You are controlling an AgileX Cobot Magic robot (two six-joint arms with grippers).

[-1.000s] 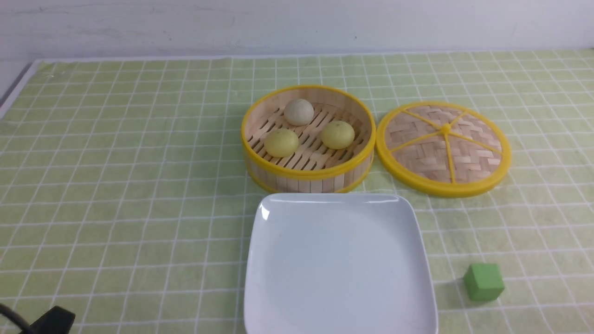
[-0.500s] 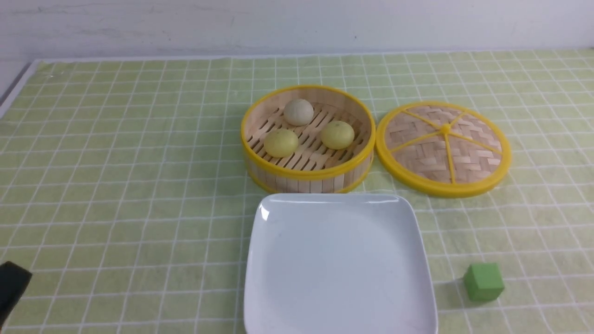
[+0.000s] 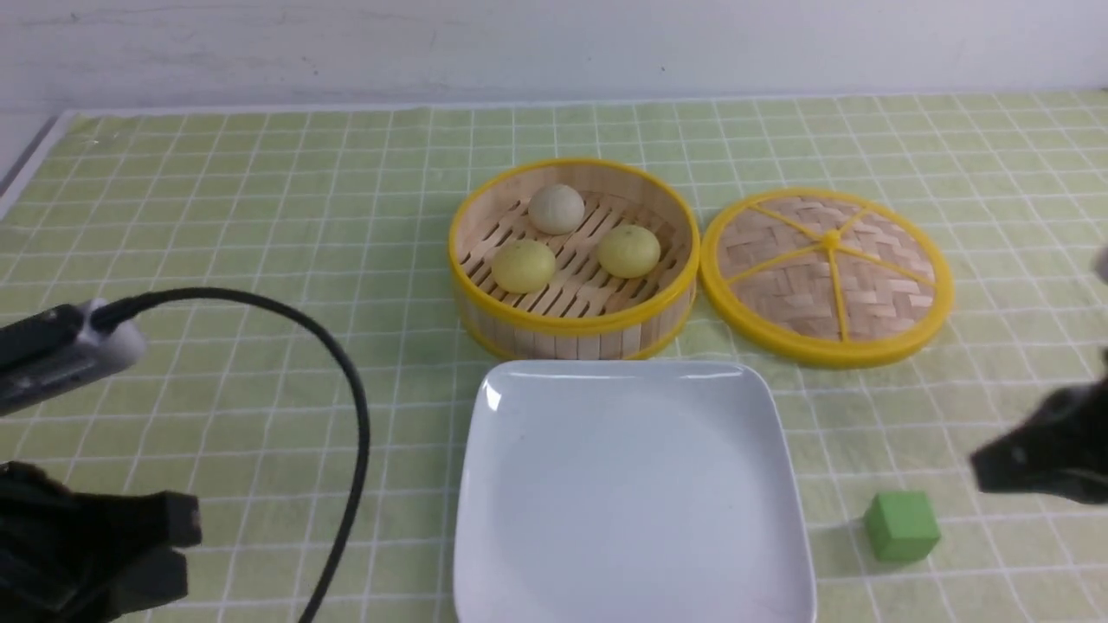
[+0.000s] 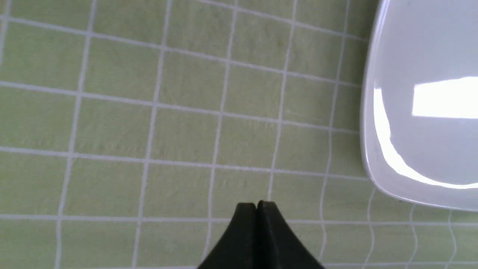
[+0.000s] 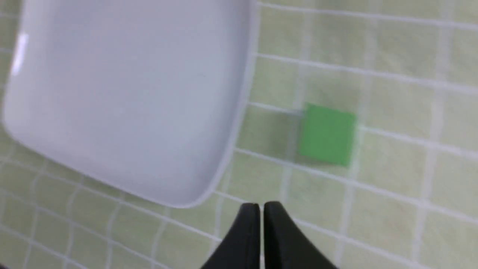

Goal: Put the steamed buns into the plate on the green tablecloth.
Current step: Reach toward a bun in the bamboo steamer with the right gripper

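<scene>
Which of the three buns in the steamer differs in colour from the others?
The off-white bun, at the far side of the steamer basket. The left bun and right bun are pale yellow and sit nearer the plate.

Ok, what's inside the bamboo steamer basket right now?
Three buns on its slatted floor: an off-white bun at the back, the left yellow bun and the right yellow bun nearer. The near wall of the basket hides the floor's front strip.

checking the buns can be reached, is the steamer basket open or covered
Open. The woven lid lies flat on the tablecloth beside the steamer basket, on its right, and three steamed buns show uncovered inside.
</scene>
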